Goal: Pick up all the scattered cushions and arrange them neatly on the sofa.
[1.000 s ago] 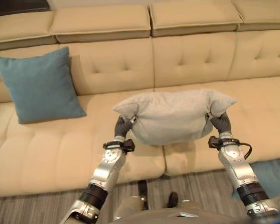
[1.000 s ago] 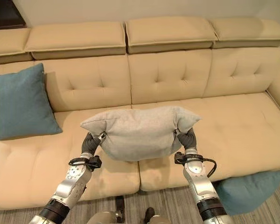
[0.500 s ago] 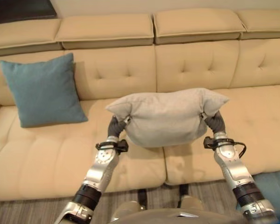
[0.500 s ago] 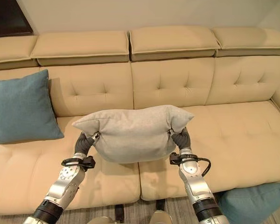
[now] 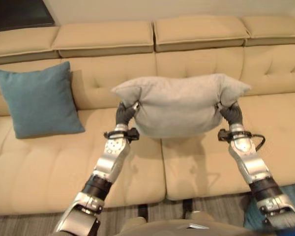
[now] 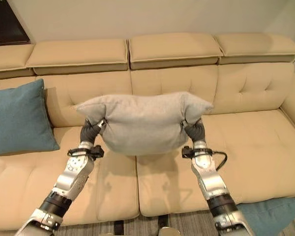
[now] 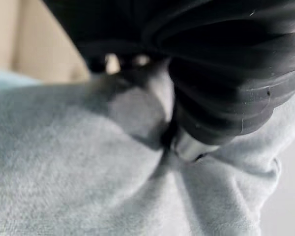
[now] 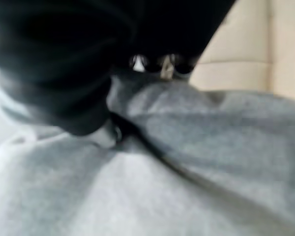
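I hold a grey cushion (image 5: pixel 179 104) in the air in front of the beige sofa's backrest (image 5: pixel 103 78), above the seat. My left hand (image 5: pixel 123 114) is shut on its left end and my right hand (image 5: pixel 231 113) is shut on its right end. Up close, the grey fabric (image 7: pixel 88 167) bunches under my left hand (image 7: pixel 226 98), and the same cloth (image 8: pixel 187 162) is pinched by my right hand (image 8: pixel 64 93). A teal cushion (image 5: pixel 37 99) leans upright against the backrest at the sofa's left end.
Another teal cushion (image 6: pixel 263 215) lies on the floor at the lower right, beside the sofa's front edge. The sofa seat (image 5: pixel 44 162) is bare between the teal cushion and the right armrest (image 6: pixel 294 105). Striped grey floor (image 5: pixel 162 209) runs along the sofa front.
Both hands have lifted the grey cushion higher and farther toward the backrest. The camera has shifted a little, so the sofa sits differently in view.
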